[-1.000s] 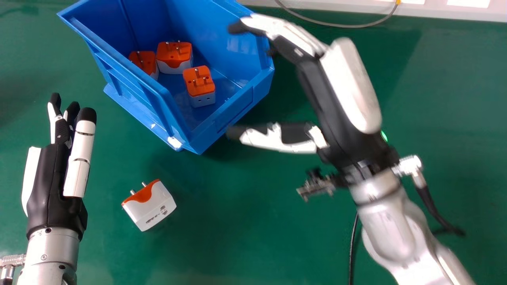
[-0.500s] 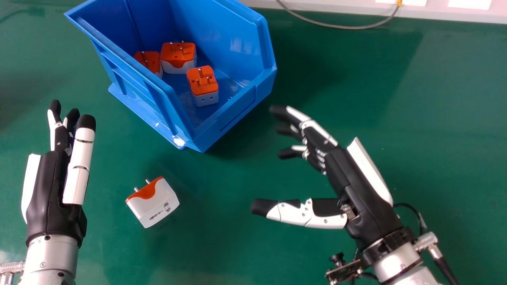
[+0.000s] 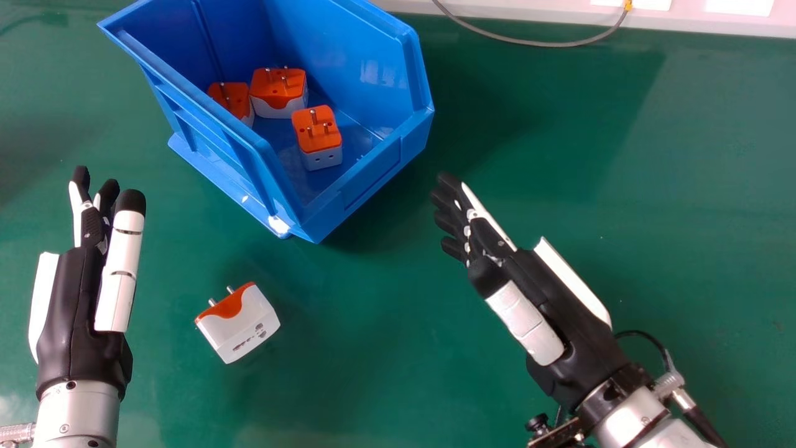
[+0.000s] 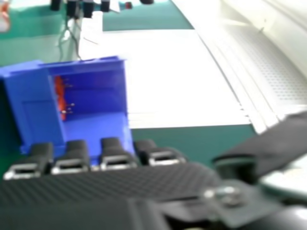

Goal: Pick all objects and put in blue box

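Note:
In the head view my left hand (image 3: 74, 305) is at the left, fingers straight and holding nothing. My right hand (image 3: 535, 298) is right of centre, below and to the right of the blue box (image 3: 379, 177), open with nothing in it. Three orange-and-white plug adapters (image 3: 317, 140) lie inside the box, pins up. One more adapter (image 3: 239, 323) rests on its side on the green table, between the hands. In the right hand view, my right hand (image 4: 96, 187) is in front of the blue box (image 4: 36, 110), whose opening shows orange adapter tops (image 4: 61, 98).
The green table (image 3: 684, 205) spreads under everything. A grey cable (image 3: 535, 43) curves along its far edge by a pale strip (image 3: 497, 7). Another cable hangs from my right wrist. Pale panels (image 4: 163, 76) lie beyond the box in the right hand view.
My right hand has come down and back from beside the box's right wall, and its thumb has swung in toward the palm. The left hand has drawn back slightly. The adapters stay put.

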Robot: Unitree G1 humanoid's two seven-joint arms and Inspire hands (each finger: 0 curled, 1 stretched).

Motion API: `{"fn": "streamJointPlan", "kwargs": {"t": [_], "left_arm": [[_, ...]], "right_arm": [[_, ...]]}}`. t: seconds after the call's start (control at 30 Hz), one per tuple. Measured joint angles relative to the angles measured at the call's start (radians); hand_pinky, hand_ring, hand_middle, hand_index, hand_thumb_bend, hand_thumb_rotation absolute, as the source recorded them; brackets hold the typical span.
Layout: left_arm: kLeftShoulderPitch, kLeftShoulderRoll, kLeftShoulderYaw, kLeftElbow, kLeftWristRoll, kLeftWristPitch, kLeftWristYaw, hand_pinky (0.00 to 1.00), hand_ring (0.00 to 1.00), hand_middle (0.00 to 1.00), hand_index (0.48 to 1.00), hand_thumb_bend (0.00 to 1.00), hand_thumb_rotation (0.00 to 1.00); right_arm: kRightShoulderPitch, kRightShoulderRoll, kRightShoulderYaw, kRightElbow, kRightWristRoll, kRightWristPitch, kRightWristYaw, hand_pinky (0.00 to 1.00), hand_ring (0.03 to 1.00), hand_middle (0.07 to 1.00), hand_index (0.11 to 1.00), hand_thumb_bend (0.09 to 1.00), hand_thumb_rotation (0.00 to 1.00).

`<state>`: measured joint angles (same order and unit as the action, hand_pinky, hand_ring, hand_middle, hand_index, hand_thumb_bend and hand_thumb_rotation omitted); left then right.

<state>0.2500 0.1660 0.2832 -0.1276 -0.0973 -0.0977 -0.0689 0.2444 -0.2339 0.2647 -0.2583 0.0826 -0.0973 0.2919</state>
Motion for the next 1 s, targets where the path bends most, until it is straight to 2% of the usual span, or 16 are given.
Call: {"fn": "streamJointPlan", "kwargs": {"t": [0.17, 0.37, 0.5, 0.6, 0.67, 0.73, 0.83, 1.0], "left_arm": [[0.010, 0.000, 0.001, -0.002, -0.001, -0.002, -0.003, 1.00, 1.00, 1.00, 1.000, 0.52, 0.92], [0.014, 0.000, 0.012, -0.003, -0.002, -0.011, -0.005, 1.00, 1.00, 1.00, 1.000, 0.51, 0.92], [0.014, 0.000, 0.021, -0.003, -0.005, -0.021, -0.005, 1.00, 1.00, 1.00, 1.000, 0.49, 0.92], [0.013, 0.000, 0.029, -0.002, -0.011, -0.023, -0.004, 1.00, 1.00, 1.00, 1.000, 0.48, 0.92], [0.013, 0.000, 0.034, -0.001, -0.011, -0.024, 0.000, 1.00, 1.00, 1.00, 1.000, 0.48, 0.92], [0.012, 0.000, 0.039, 0.000, -0.010, -0.024, 0.012, 1.00, 1.00, 1.00, 1.000, 0.49, 0.92], [0.008, -0.003, 0.040, 0.000, -0.008, -0.023, 0.035, 1.00, 1.00, 1.00, 1.000, 0.49, 0.92], [0.002, -0.004, 0.040, 0.001, -0.002, -0.016, 0.052, 1.00, 1.00, 1.00, 1.000, 0.50, 0.92]], "right_arm": [[0.016, -0.008, 0.003, -0.022, -0.004, 0.026, 0.029, 1.00, 1.000, 1.000, 1.000, 0.705, 1.00], [0.036, -0.034, 0.022, -0.069, -0.003, 0.078, 0.099, 1.00, 1.000, 1.000, 1.000, 0.660, 1.00], [0.033, -0.068, 0.041, -0.085, -0.020, 0.099, 0.138, 1.00, 1.000, 1.000, 1.000, 0.687, 1.00], [0.019, -0.098, 0.058, -0.086, -0.029, 0.104, 0.181, 1.00, 1.000, 1.000, 1.000, 0.703, 1.00], [0.004, -0.112, 0.068, -0.086, -0.040, 0.104, 0.207, 1.00, 1.000, 1.000, 1.000, 0.706, 1.00], [-0.021, -0.123, 0.088, -0.085, -0.048, 0.104, 0.236, 1.00, 1.000, 1.000, 1.000, 0.713, 1.00], [-0.056, -0.132, 0.128, -0.085, -0.067, 0.104, 0.274, 1.00, 1.000, 1.000, 1.000, 0.714, 1.00], [-0.103, -0.126, 0.178, -0.075, -0.092, 0.107, 0.298, 1.00, 1.000, 1.000, 1.000, 0.710, 1.00]]}}
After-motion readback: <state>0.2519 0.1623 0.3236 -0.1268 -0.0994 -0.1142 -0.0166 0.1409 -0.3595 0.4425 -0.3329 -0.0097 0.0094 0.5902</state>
